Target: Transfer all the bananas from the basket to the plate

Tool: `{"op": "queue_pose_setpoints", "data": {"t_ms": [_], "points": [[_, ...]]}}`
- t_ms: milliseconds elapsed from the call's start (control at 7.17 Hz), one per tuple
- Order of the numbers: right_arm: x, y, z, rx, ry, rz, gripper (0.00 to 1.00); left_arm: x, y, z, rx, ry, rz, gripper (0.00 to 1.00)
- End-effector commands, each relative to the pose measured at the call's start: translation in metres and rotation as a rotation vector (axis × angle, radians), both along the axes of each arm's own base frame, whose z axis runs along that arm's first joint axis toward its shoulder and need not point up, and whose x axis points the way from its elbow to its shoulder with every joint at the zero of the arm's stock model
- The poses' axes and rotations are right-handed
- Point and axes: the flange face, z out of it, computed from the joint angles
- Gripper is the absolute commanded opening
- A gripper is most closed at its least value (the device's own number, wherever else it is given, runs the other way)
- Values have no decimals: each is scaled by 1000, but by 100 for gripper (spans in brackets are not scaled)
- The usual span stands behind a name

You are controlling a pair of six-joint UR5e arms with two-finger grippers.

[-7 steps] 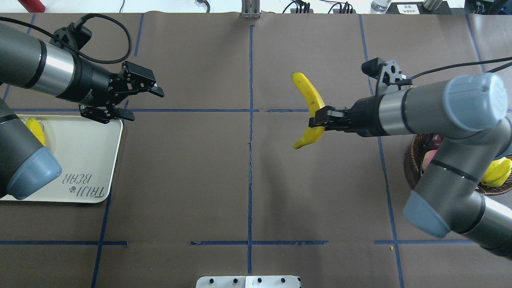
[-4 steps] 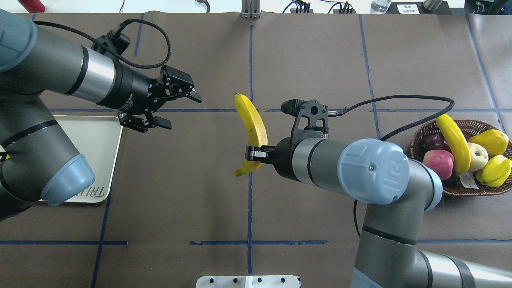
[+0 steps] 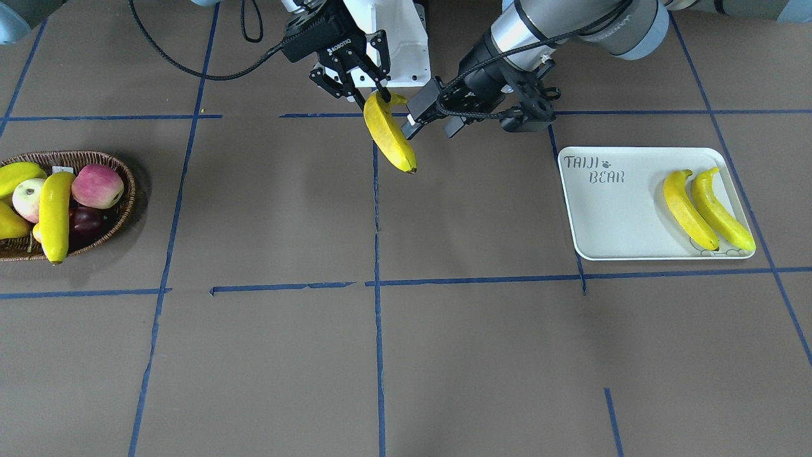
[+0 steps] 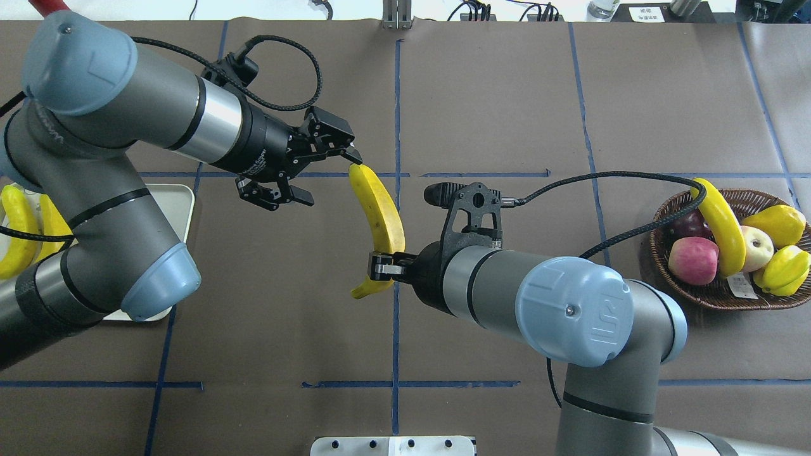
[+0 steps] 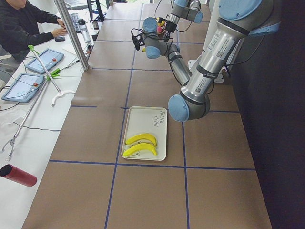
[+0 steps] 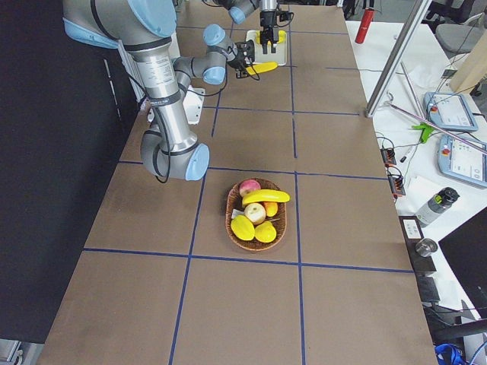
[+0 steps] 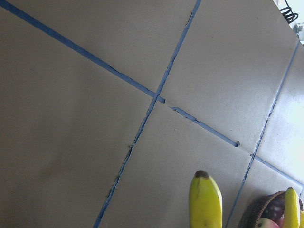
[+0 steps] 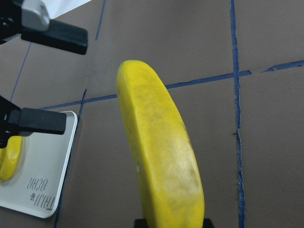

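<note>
Plate [image 4: 181, 206] far left: two bananas [image 3: 688, 211] side by side in it. My left tool [image 4: 333, 179] is spread wide, its upper finger just beside the top tip of the carried banana [image 4: 384, 212]; contact unclear. That banana sits above mid-counter [image 4: 507, 95], clamped near its lower end by my right tool [image 4: 379, 266]. Basket [image 4: 716, 296] far right: one banana [image 4: 719, 225] on top, apples [image 4: 696, 259], dark red fruit [image 4: 689, 223], yellow fruits [image 4: 784, 269].
</note>
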Motion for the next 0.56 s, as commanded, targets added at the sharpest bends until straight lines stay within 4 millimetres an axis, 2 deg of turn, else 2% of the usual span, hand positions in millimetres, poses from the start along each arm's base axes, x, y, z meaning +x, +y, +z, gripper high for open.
{"op": "queue_pose_setpoints", "data": {"t_ms": [0, 139, 279, 418], "points": [[1, 5, -4, 4, -10, -7, 1, 29, 21, -15, 15, 10, 0, 99], [3, 6, -5, 5, -13, -7, 1, 31, 19, -16, -2, 11, -8, 98], [2, 6, -5, 5, -13, -7, 1, 33, 18, -15, -7, 9, -8, 90], [2, 6, -5, 5, -13, -7, 1, 33, 18, -15, -5, 12, -8, 37]]}}
